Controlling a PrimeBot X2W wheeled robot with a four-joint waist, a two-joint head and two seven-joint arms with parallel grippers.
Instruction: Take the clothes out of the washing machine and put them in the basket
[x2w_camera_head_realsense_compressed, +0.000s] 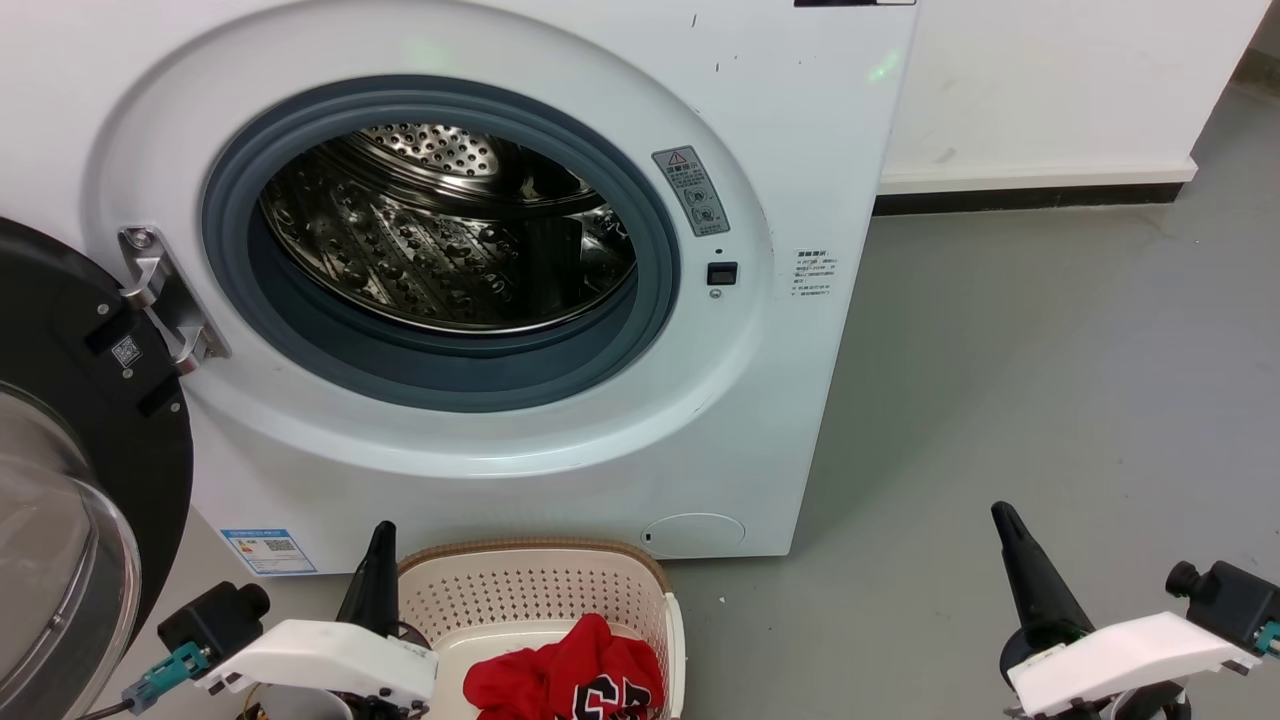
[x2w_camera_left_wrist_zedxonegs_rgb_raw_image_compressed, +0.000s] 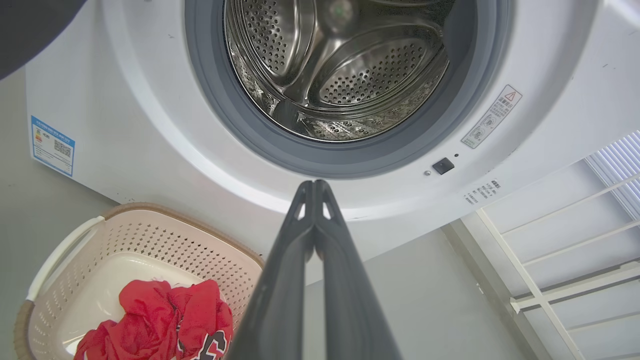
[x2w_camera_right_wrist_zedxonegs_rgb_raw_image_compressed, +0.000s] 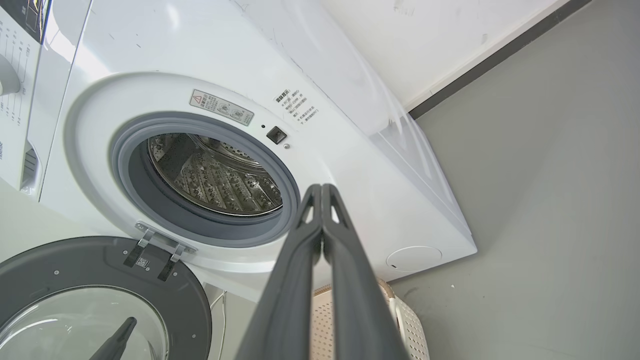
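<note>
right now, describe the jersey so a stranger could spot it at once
Find the big white washing machine; at its foot sits a cream perforated basket. The jersey is the red cloth inside with black-and-white numerals.

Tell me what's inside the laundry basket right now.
A heap of red cloth lies in the basket, one part showing black-and-white numerals. Part of the basket's pale bottom is bare; whatever lies under the heap is covered.
</note>
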